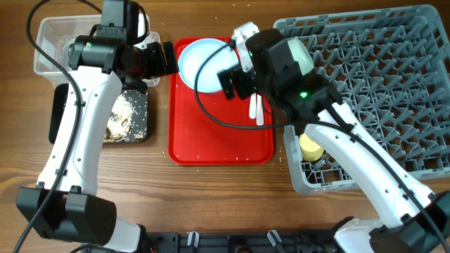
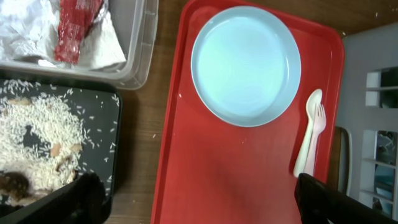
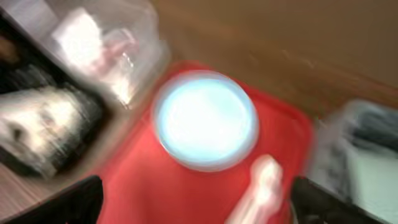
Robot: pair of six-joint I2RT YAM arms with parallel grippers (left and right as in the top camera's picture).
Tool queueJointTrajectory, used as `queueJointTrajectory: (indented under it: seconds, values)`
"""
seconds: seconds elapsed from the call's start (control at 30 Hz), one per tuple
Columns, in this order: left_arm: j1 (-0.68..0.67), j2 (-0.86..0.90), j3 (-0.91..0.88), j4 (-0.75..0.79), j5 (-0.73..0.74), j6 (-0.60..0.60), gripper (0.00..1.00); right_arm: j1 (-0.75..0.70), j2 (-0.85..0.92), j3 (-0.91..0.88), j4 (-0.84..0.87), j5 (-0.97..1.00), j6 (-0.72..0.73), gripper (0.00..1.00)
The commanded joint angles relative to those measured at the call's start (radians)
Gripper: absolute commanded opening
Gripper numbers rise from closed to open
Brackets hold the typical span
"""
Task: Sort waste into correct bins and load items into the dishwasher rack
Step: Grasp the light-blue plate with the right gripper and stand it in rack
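My left pincer (image 2: pixel 205 208) hangs released and empty at the edge of the red tray (image 2: pixel 217 180), fingers (image 2: pixel 74 202) spread wide. My right pincer (image 3: pixel 199 211), also released and empty, hovers above the plate (image 2: pixel 245 65); its view is blurred. The plate lies on the tray, at the end nearer the tub (image 2: pixel 140 68). Fork (image 2: pixel 319 121) and spoon (image 2: pixel 306 149) lie together just beside the plate. Napkin (image 2: pixel 25 31) and packet (image 2: pixel 78 28) sit in the tub. Scraps (image 2: pixel 37 124) cover the black tray (image 2: pixel 106 124). 1 cup (image 1: pixel 309 147) sits in the rack (image 1: pixel 373 63).
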Motion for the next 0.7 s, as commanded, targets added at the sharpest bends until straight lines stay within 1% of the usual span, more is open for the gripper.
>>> queueJointTrajectory:
  seconds: [0.0,0.03,0.07,0.13,0.2,0.27,0.33,0.37,0.4,0.5,0.6,0.63,0.67]
  values:
    - [0.003,-0.011,0.010,0.004,-0.006,0.002,1.00,0.000,0.155,0.011,0.126,0.035,0.360,0.79]
    - [0.003,-0.011,0.010,0.004,-0.006,0.002,1.00,0.000,0.225,0.011,0.162,0.106,0.443,0.76]
    - [0.003,-0.011,0.010,0.004,-0.006,0.002,1.00,0.000,0.302,0.011,0.201,0.135,0.507,0.75]
    - [0.003,-0.011,0.010,0.004,-0.006,0.002,1.00,0.000,0.414,0.011,0.261,0.132,0.583,0.71]
    - [0.003,-0.011,0.010,0.004,-0.006,0.002,1.00,0.000,0.497,0.011,0.301,0.133,0.602,0.66]
    - [0.003,-0.011,0.010,0.004,-0.006,0.002,1.00,-0.005,0.555,0.011,0.298,0.131,0.647,0.64]
    - [0.003,-0.011,0.010,0.004,-0.005,0.002,1.00,-0.011,0.587,0.011,0.284,0.131,0.672,0.61]
    - [0.003,-0.011,0.010,0.004,-0.006,0.002,1.00,-0.016,0.595,0.011,0.276,0.132,0.673,0.56]
    - [0.003,-0.011,0.010,0.004,-0.006,0.002,1.00,-0.019,0.599,0.011,0.270,0.131,0.673,0.56]
    - [0.003,-0.011,0.010,0.004,-0.006,0.002,1.00,-0.035,0.628,0.011,0.242,0.103,0.695,0.49]
    - [0.003,-0.011,0.010,0.004,-0.006,0.002,1.00,-0.035,0.631,0.011,0.235,0.063,0.695,0.34]
    - [0.003,-0.011,0.010,0.004,-0.006,0.002,1.00,-0.035,0.631,0.011,0.230,0.043,0.695,0.27]
    - [0.003,-0.011,0.010,0.004,-0.005,0.002,1.00,-0.035,0.631,0.012,0.218,0.021,0.695,0.16]
